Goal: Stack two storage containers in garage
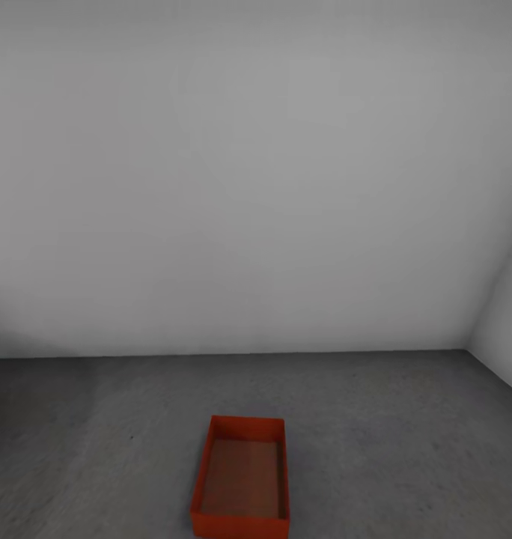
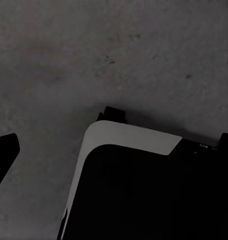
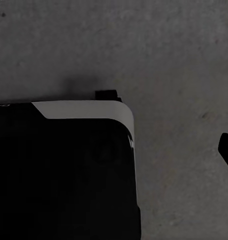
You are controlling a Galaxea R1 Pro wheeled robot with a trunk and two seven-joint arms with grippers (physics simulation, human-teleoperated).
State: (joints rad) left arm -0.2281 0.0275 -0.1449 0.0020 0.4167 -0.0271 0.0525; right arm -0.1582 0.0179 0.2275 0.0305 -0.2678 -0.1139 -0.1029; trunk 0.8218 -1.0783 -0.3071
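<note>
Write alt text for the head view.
One orange-red storage container sits open and empty on the dark grey concrete floor, near the bottom centre. Behind it rise plain light grey walls, meeting in a corner at the right.

One storage container, apparently empty.

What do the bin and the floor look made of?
Storage container: likely moulded plastic, going by its uniform matte orange-red colour and thin straight walls, though a render leaves that open. Floor: looks like bare concrete, dark grey, mottled, matte, with small specks in the left wrist view.
</note>
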